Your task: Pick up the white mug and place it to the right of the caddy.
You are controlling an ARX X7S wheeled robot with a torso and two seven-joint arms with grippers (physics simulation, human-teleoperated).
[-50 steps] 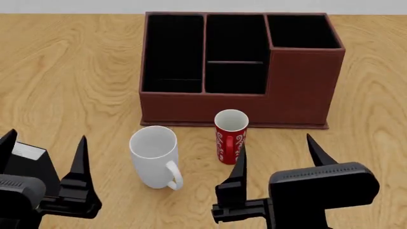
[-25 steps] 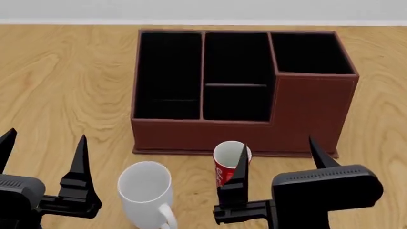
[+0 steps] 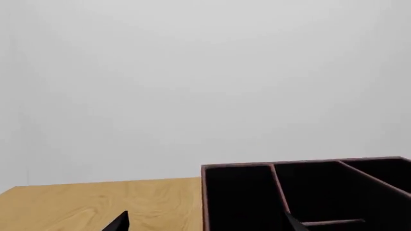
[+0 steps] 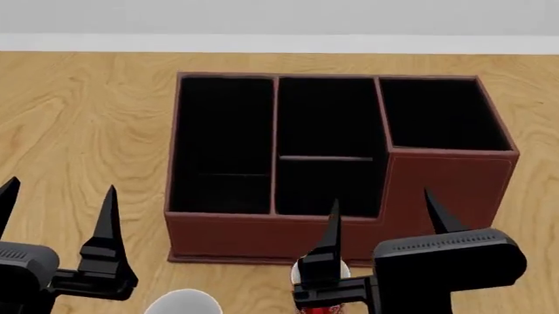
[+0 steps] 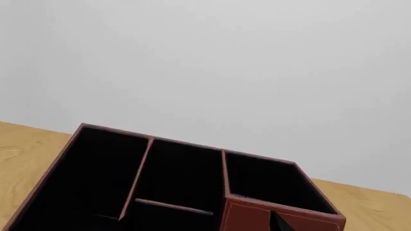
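The wooden tabletop (image 4: 78,118) carries the caddy (image 4: 436,190), a big reddish-brown leather-look box with black-lined compartments and a taller section on its right side. In front of it, at the head view's bottom edge, only the glossy rim of the white mug (image 4: 185,303) shows, near the red cup (image 4: 307,269), which is mostly hidden. The left claw (image 4: 57,222) and right claw (image 4: 383,222) hover spread and empty.

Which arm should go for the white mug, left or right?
Probably left. The white mug sits at the head view's bottom edge, just beside the open left gripper. The open right gripper hangs further off, over the red cup, which stands between it and the mug.
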